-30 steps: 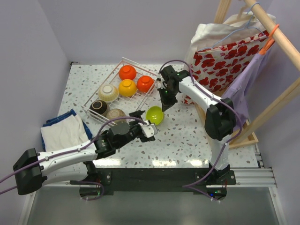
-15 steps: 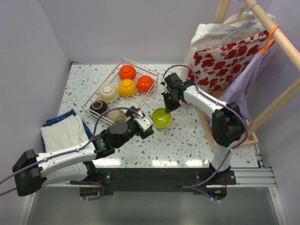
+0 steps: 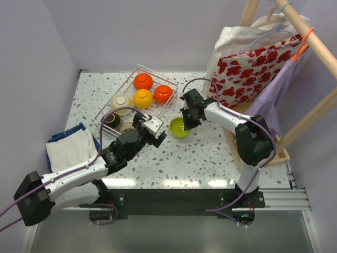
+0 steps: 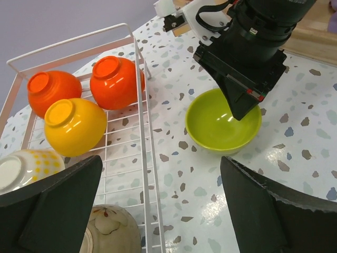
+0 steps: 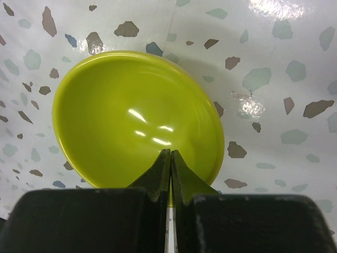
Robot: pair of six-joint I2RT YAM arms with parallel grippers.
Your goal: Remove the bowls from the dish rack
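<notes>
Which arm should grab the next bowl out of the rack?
Left. The left gripper is open beside the dish rack, while the right gripper is shut on the rim of the green bowl.

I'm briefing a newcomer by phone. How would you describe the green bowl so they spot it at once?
On the speckled table, look right of the white wire rack. The green bowl sits upright, the only bowl outside the rack, its rim in the shut jaws of the right gripper.

Pale lilac walls [image 3: 105, 31] enclosed a white speckled terrazzo counter [image 3: 210, 153]. 1 light wooden clothes rack [image 3: 322, 51] stood right, draped with a red-flowered white cloth [image 3: 247, 68].
</notes>
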